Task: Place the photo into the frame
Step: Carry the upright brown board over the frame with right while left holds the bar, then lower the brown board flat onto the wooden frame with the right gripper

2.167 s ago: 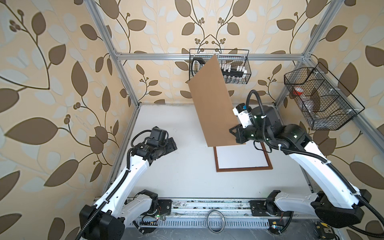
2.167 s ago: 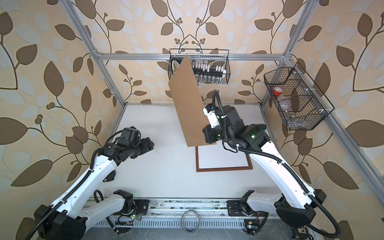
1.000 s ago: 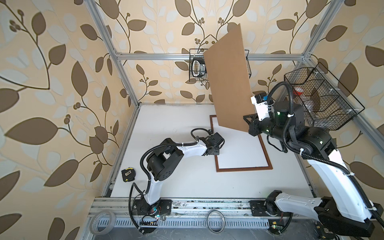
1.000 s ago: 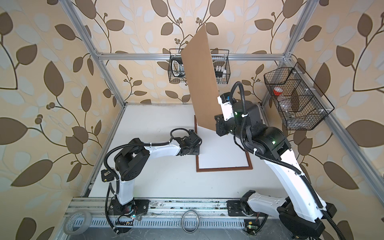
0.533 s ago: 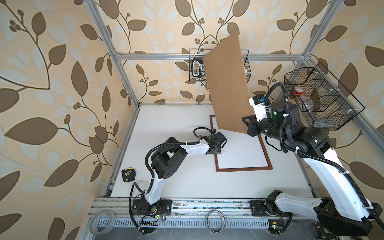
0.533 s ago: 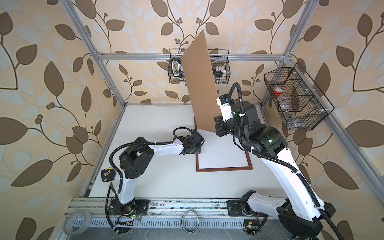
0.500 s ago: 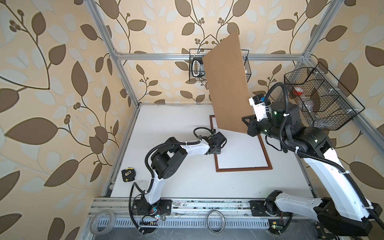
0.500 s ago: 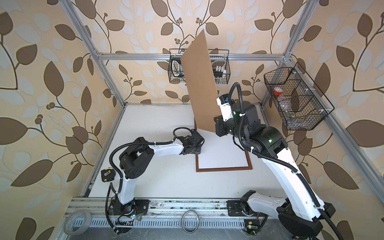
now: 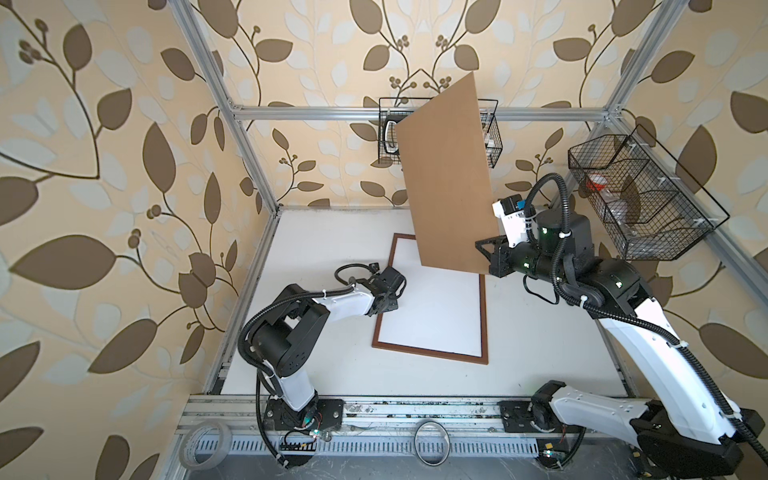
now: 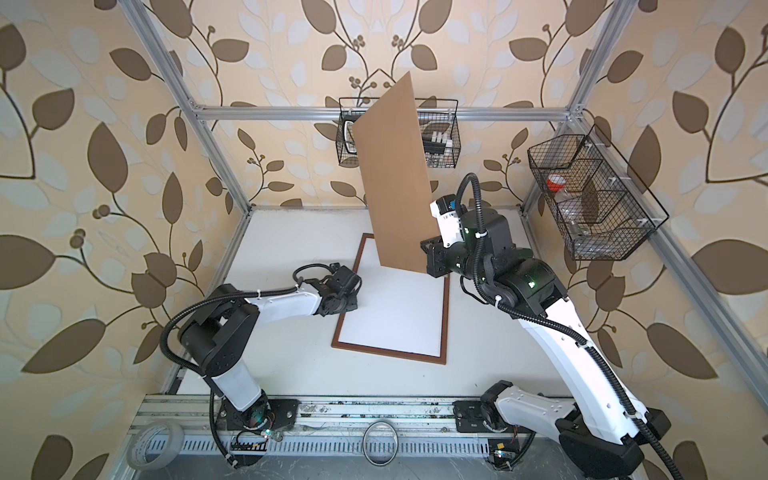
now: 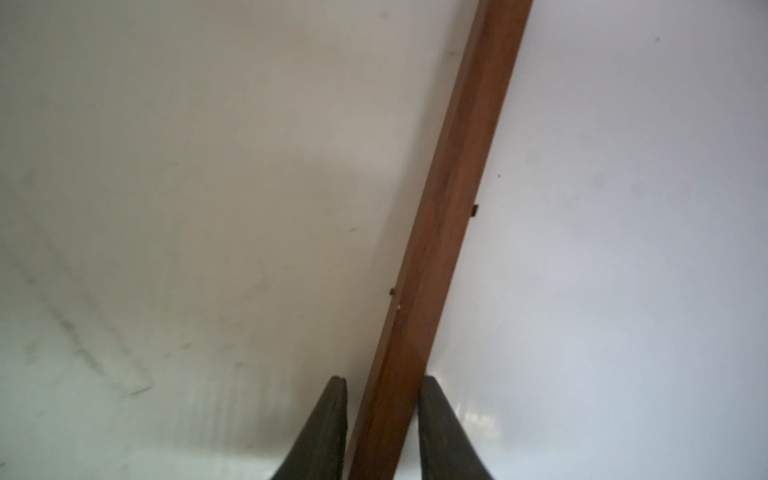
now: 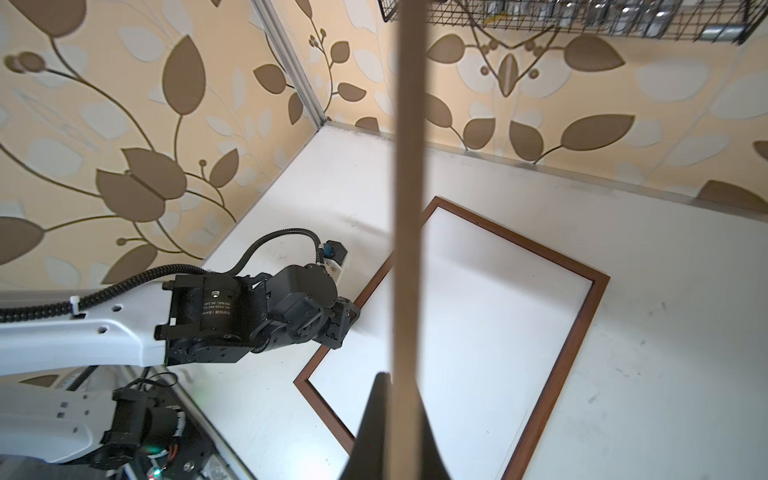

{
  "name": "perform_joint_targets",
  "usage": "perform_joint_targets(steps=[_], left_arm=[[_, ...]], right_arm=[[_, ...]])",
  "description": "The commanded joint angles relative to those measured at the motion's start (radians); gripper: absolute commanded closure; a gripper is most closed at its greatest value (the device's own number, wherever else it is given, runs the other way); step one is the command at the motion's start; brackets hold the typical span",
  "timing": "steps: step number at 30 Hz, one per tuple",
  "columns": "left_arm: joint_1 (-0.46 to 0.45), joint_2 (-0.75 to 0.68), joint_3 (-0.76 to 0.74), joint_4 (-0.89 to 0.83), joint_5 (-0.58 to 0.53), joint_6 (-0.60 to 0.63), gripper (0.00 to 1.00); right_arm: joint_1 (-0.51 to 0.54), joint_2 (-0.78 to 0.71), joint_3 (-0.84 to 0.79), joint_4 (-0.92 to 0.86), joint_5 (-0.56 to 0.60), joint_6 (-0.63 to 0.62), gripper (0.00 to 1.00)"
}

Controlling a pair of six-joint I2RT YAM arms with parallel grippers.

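Left pincer [image 11: 383, 380] has swung in onto the frame [image 11: 457, 166], jaws narrow astride its left rail; I can't tell if it's clamped yet. Right pincer [image 12: 401, 390] grips the backing board [image 9: 449, 174], raised over the frame, which lies flat on the tabletop [image 9: 324, 241]. The photo already lies in the frame, white back up, so I judge the board still to go on.

The light is bright and soft. The white table [image 9: 332, 232] has faint shadows. Seen up close, the brown board [image 12: 409, 166] looks blurry.

White arms [image 9: 349, 303], black joints [image 9: 286, 336], corrugated cables [image 12: 124, 282].
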Motion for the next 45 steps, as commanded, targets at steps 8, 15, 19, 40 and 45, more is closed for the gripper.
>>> perform_joint_targets(steps=[8,15,19,40,45], left_arm=[[0.097,-0.178,-0.194,-0.051,0.019,-0.082,0.7],[0.096,-0.287,-0.196,-0.091,0.033,-0.073,0.69],[0.098,-0.357,-0.171,-0.129,0.012,-0.043,0.67],[0.382,-0.363,0.009,-0.214,0.269,0.118,0.51],[0.405,-0.292,0.012,-0.151,0.337,0.108,0.51]], right_arm=[[0.0,-0.141,-0.278,0.288,-0.285,0.263,1.0],[0.0,-0.246,-0.55,0.428,-0.378,0.417,1.0],[-0.005,-0.254,-0.637,0.462,-0.428,0.423,1.0],[-0.112,-0.184,-0.953,0.838,-0.634,0.637,1.0],[-0.112,-0.169,-1.019,0.929,-0.648,0.684,1.0]])
